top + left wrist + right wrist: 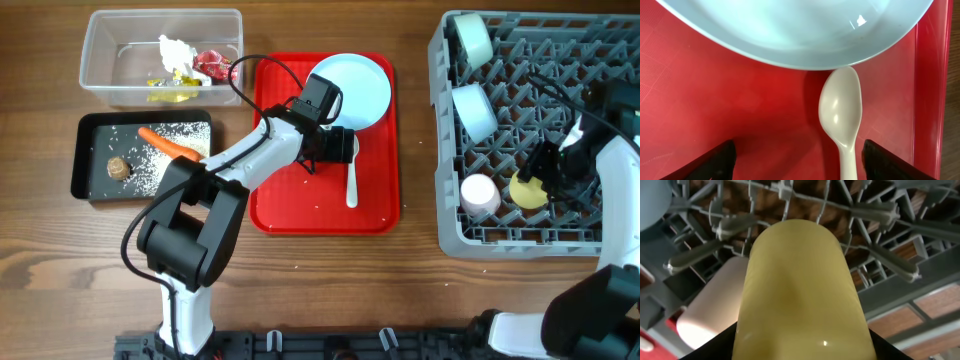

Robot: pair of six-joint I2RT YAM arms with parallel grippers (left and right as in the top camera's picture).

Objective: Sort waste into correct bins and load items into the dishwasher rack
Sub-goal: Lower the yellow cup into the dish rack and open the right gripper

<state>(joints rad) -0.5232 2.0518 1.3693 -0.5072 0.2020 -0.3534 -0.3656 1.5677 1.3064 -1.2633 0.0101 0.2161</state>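
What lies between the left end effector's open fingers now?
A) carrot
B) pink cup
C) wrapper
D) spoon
D: the left wrist view shows the spoon lying on the red tray, beside the plate, between the fingers of the left end effector.

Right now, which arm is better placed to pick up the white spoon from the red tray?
Left. Its open tool hangs right over the spoon on the red tray, a finger on each side of the handle. The right tool is across at the rack, closed on the yellow cup.
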